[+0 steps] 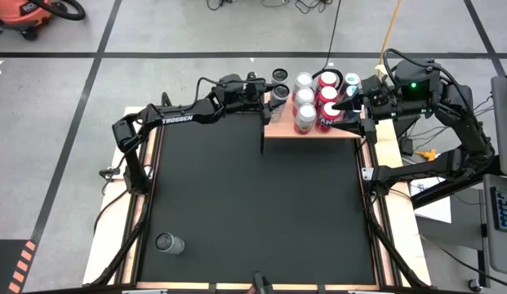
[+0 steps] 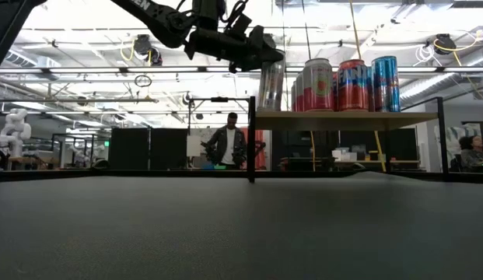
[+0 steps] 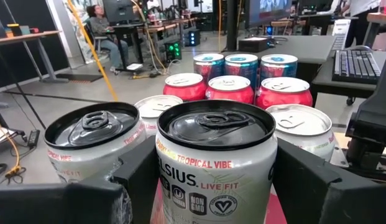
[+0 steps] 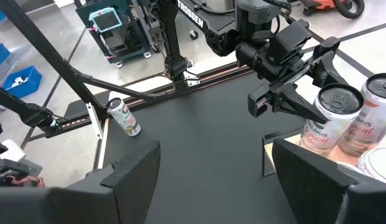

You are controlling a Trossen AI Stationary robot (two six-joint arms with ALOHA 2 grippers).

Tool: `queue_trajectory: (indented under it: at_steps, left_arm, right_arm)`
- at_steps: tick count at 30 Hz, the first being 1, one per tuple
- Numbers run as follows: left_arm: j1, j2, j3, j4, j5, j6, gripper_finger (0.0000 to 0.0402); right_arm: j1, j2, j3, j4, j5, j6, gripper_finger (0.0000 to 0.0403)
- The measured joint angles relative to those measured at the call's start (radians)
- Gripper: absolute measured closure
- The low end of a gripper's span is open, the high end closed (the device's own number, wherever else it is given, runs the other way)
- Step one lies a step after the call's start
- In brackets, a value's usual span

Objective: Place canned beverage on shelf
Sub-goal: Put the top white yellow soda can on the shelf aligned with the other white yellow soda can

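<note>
The shelf [image 1: 318, 133] [image 2: 342, 119] is a light-wood board on a black frame at the table's far edge. It carries several upright cans, silver [image 1: 304, 102], red [image 1: 326, 98] and blue [image 3: 241, 62]. At the shelf's left end my left gripper [image 1: 279, 94] [image 2: 268, 66] is shut on a black-topped silver canned beverage [image 3: 214, 155] [image 4: 332, 118]. A second black-topped can [image 3: 96, 143] stands right beside it. My right gripper [image 1: 355, 106] [image 4: 211, 174] hovers open over the shelf's right end with nothing between its fingers. My left gripper pinches the can's side wall [image 3: 165, 186], on its upper half below the rim, between its two fingers [image 3: 301, 180]. The fingers come in level from the table's left side. The can stands upright, its base [image 2: 270, 107] at the shelf board; whether it rests there I cannot tell.
One silver can [image 1: 169, 242] [image 4: 124, 116] stands upright on the black table top near the front left corner. Beyond the table a person [image 2: 229, 144] stands in the room, and another sits at a desk [image 3: 105, 31].
</note>
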Motion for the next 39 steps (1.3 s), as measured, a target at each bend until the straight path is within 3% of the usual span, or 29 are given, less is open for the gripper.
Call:
queue_trajectory:
  at_steps: [11,24,32,39]
  left_arm:
    - [0.000,0.000,0.002,-0.061,-0.036,0.004,0.0095]
    - [0.000,-0.016,0.002,-0.099,-0.049,-0.027,0.0092]
    - [0.003,-0.100,0.002,-0.255,-0.049,-0.056,0.0091]
    - [0.001,-0.217,0.002,-0.585,-0.042,-0.056,0.0091]
  right_arm:
    - [0.000,0.000,0.000,0.000,-0.002,0.000,0.0117]
    - [0.000,0.000,0.000,-0.011,-0.003,0.003,0.0117]
    - [0.000,0.000,0.000,-0.014,-0.004,0.001,0.0117]
    - [0.000,-0.001,0.000,-0.015,-0.004,0.000,0.0117]
